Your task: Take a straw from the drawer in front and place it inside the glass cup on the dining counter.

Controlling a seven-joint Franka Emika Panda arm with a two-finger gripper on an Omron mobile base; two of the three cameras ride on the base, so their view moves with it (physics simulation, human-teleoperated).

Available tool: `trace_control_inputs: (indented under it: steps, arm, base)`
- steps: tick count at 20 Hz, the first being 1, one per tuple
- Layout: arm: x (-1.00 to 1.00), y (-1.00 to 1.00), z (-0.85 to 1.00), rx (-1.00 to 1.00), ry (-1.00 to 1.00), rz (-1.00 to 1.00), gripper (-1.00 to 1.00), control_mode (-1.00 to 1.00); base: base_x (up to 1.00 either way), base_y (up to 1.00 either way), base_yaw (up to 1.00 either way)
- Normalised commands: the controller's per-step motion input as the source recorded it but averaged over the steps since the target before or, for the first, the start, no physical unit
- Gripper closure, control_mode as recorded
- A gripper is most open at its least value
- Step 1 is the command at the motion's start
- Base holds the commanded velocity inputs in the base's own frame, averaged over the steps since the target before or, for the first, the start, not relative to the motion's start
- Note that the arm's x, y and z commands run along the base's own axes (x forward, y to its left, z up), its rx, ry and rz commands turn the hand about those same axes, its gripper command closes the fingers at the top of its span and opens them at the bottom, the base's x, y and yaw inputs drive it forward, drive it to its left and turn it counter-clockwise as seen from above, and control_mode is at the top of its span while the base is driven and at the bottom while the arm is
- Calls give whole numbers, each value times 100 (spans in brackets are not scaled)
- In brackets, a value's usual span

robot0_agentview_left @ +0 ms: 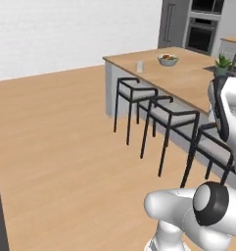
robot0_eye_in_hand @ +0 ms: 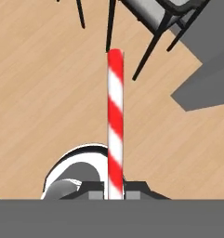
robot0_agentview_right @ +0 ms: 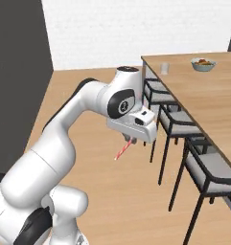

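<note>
Since the gripper (robot0_agentview_right: 130, 140) is clamped on one end of the straw (robot0_eye_in_hand: 115, 125), this light, thin, easily crushed tube likely wobbles at its free tip

Dining counter (robot0_agentview_left: 188, 81), wooden top: glass cup (robot0_agentview_left: 139, 66), fruit bowl (robot0_agentview_left: 168, 60), potted plant (robot0_agentview_left: 222, 65).

Straw (robot0_eye_in_hand: 115, 125): red with white spiral stripes. Counter (robot0_agentview_right: 217, 95): light wood top, pale grey base. Stools (robot0_agentview_left: 171, 115): black frames, grey seats. Cup (robot0_agentview_left: 139, 66): clear, whitish. Bowl (robot0_agentview_left: 168, 60): pale, mixed-colour contents. Plant (robot0_agentview_left: 222, 62) at 2 o'clock: green. Floor (robot0_agentview_left: 65, 147): light wood.
</note>
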Motion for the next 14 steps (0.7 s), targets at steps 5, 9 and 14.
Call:
trace_control_inputs:
  steps: [5,9,14]
  arm:
    - [0,0,0,0,0,0,100,100]
    - [0,0,0,0,0,0,100,100]
    - [0,0,0,0,0,0,100,100]
  base:
    - [100,100,-47]
    - [100,100,-46]
    - [100,100,-45]
